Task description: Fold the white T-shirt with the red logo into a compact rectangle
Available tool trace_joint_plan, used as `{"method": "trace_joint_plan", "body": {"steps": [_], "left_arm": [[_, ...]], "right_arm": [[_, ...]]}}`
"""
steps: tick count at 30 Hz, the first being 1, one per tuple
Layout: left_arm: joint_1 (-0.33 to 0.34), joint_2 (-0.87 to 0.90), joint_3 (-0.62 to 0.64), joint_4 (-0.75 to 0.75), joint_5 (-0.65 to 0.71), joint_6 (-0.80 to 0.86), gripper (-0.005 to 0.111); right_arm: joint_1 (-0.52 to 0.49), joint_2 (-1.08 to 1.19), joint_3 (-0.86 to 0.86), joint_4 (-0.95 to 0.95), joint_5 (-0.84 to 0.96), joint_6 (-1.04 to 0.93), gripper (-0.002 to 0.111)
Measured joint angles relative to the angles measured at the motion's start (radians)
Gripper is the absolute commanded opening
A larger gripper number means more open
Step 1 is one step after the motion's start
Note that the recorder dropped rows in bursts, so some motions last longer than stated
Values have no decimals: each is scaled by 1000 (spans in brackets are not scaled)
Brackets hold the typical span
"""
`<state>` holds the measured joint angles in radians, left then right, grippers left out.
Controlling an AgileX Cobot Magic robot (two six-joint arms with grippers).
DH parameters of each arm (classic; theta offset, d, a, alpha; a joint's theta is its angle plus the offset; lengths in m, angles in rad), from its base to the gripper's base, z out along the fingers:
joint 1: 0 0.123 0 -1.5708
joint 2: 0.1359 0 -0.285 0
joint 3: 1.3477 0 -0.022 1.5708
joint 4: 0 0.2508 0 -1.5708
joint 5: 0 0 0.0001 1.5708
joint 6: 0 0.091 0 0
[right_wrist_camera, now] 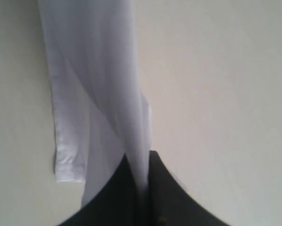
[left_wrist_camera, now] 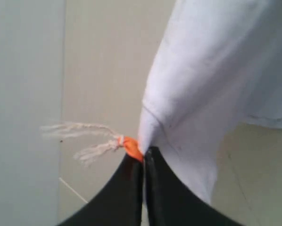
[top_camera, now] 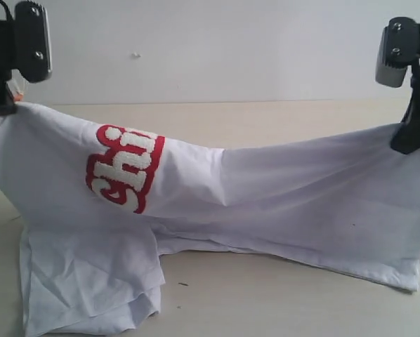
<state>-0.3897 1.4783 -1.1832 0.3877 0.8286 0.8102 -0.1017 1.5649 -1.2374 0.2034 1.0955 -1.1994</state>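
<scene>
The white T-shirt (top_camera: 280, 186) hangs stretched between both arms, its long way running side to side, its lower part on the table (top_camera: 266, 302). The left gripper (left_wrist_camera: 143, 153) pinches one end tight, by the orange tag (left_wrist_camera: 131, 147). The right gripper (right_wrist_camera: 142, 165) pinches the other end tight. The cloth is soft and wrinkly. The fuzzy red logo (top_camera: 126, 168) sits nearer the left arm.

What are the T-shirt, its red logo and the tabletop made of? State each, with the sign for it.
white T-shirt: thin soft cloth, probably cotton knit, matte; it creases finely and drapes in loose folds.
red logo: raised fuzzy pile, like towelling, with white letters inside a red border.
table: hard, smooth, pale beige, matte; laminate or painted wood, the look leaves it open.
</scene>
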Motion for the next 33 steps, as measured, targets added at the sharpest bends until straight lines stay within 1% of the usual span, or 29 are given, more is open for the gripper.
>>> {"method": "trace_joint_plan", "body": {"steps": [4,8,13,19,25,28,31,33], "left_arm": [[47,116,0,-7,-72,0,0],[109,214,0,-7,-150,0,0],[186,319,0,-15,-247,0,0],[227,423,0,-25,-390,0,0],[239,507,0,-26,-562,-10,0],[248,528,0,-24,-663,-36,0],[254,538,0,-26,-776,-86,0],[258,547,0,-30,-829,-112,0]], "right_arm": [[0,94,0,-26,-78,-3,0],[0,180,0,-69,-169,-5,0],[0,276,0,-76,-304,-3,0],[0,367,0,-65,-461,36,0],[2,414,0,-67,-597,64,1],[2,432,0,-69,-668,103,6],[2,448,-11,-72,-698,122,14],[2,458,-22,-72,-706,127,22]]}}
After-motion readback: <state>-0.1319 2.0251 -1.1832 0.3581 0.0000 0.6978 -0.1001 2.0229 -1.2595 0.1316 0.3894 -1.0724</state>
